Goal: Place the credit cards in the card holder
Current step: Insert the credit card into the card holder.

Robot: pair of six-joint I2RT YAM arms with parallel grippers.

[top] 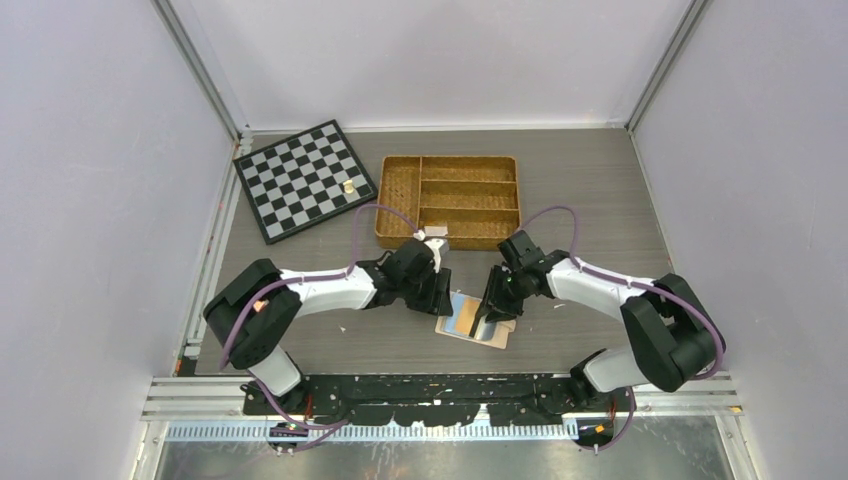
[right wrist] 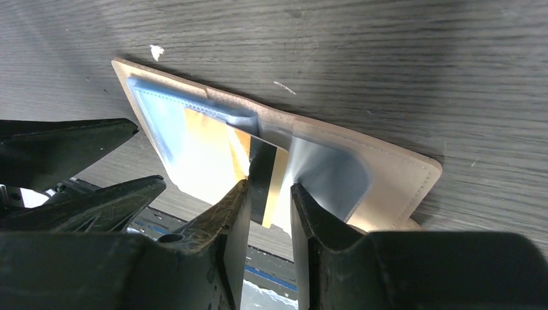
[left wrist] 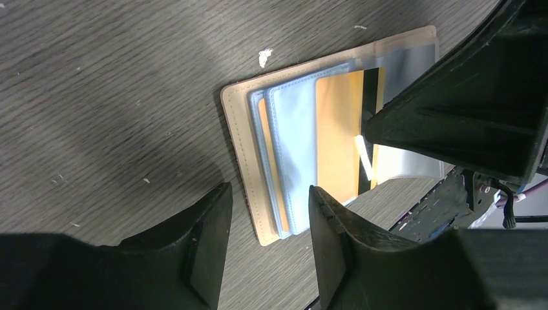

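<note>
The card holder (left wrist: 240, 139) lies open on the table, peach-beige with pale blue clear sleeves; it also shows in the top view (top: 497, 336) and the right wrist view (right wrist: 394, 171). An orange card (left wrist: 337, 135) with a black stripe lies partly inside a sleeve (right wrist: 205, 147). My right gripper (right wrist: 270, 206) stands narrowly open over it, the card's striped end between its fingers. A second orange card (left wrist: 266, 155) sits in another sleeve. No blue-teal card stands out from the sleeves. My left gripper (left wrist: 268, 226) is open and empty at the holder's left edge.
A wicker divided tray (top: 448, 158) stands behind the arms. A chessboard (top: 303, 180) with one small piece (top: 348, 186) lies at the back left. Both grippers (top: 440, 293) (top: 487, 316) are close together over the holder, near the table's front edge.
</note>
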